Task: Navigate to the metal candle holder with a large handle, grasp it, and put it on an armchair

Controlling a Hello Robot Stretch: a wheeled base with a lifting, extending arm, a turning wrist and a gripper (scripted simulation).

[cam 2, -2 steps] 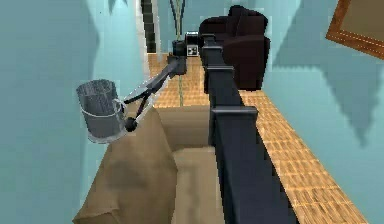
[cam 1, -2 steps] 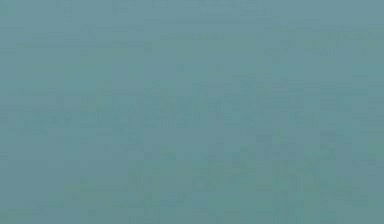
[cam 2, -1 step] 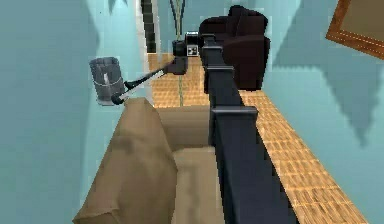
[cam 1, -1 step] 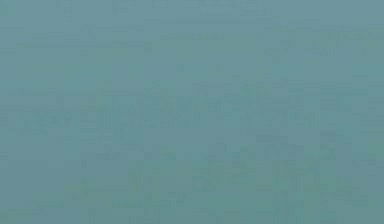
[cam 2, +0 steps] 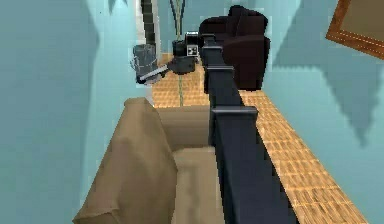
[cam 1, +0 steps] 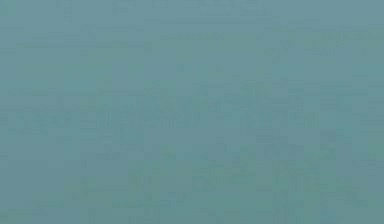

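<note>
Faces wall [cam 1: 192, 112]; reaches over tan seat [cam 2: 140, 165]; carries holder [cam 2: 143, 60] in gripper [cam 2: 160, 68], clear of every surface, probably to lower it there.

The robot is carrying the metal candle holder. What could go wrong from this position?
1. The candle holder hangs at the gripper past the tan armchair, seemingly above the floor; released here, it would likely miss the chair.
2. The wall looks very near ahead; driving forward could hit it.
</note>
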